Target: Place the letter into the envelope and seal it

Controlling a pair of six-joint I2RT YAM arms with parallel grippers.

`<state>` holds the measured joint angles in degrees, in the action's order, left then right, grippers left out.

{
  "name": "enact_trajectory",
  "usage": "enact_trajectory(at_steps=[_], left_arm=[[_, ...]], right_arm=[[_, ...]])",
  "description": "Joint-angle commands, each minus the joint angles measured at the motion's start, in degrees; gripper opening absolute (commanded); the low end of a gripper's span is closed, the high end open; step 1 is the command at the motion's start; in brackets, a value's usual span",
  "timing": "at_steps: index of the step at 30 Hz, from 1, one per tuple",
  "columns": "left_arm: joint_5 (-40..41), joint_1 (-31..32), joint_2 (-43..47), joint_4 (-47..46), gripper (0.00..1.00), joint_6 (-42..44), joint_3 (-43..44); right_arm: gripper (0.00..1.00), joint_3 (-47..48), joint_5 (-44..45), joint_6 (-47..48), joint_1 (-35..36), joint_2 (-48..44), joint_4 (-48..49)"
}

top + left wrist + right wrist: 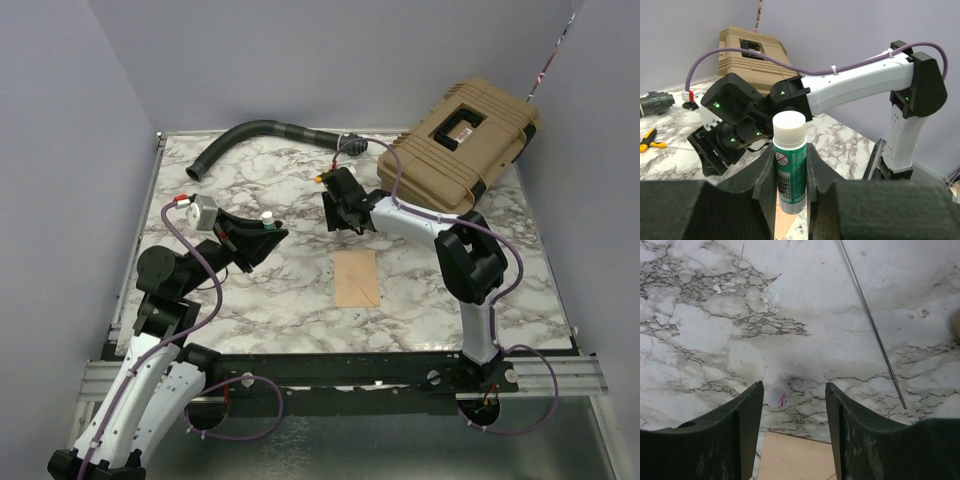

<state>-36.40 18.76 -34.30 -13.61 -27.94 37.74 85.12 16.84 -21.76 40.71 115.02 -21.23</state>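
The peach-tan envelope [356,278] lies flat on the marble table, flap folded down, between the two arms. Its far edge shows in the right wrist view [795,457], and a corner shows in the left wrist view [782,227]. The letter does not show in any view. My left gripper [262,232] is left of the envelope, held above the table, and is shut on a green glue stick [789,160] with a white cap [267,215]. My right gripper [338,222] is open and empty, hovering just beyond the envelope's far edge, its fingertips [747,405] wide apart.
A tan hard case [460,145] stands at the back right. A black hose [250,140] lies along the back edge. A yellow-handled tool [650,140] lies near the hose. A thin metal rod [872,322] and a small pink-marked scrap [782,400] lie on the marble.
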Motion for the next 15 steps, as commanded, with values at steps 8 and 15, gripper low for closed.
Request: enact_trajectory(at_steps=[8, 15], left_arm=[[1.49, -0.07, 0.76, 0.62, 0.00, -2.61, -2.25], [1.52, -0.12, -0.06, 0.65, 0.00, -2.47, -2.51]], right_arm=[[0.50, 4.42, -6.84, 2.83, -0.02, 5.88, -3.11], [0.38, 5.65, -6.45, 3.33, -0.03, 7.34, -4.67]])
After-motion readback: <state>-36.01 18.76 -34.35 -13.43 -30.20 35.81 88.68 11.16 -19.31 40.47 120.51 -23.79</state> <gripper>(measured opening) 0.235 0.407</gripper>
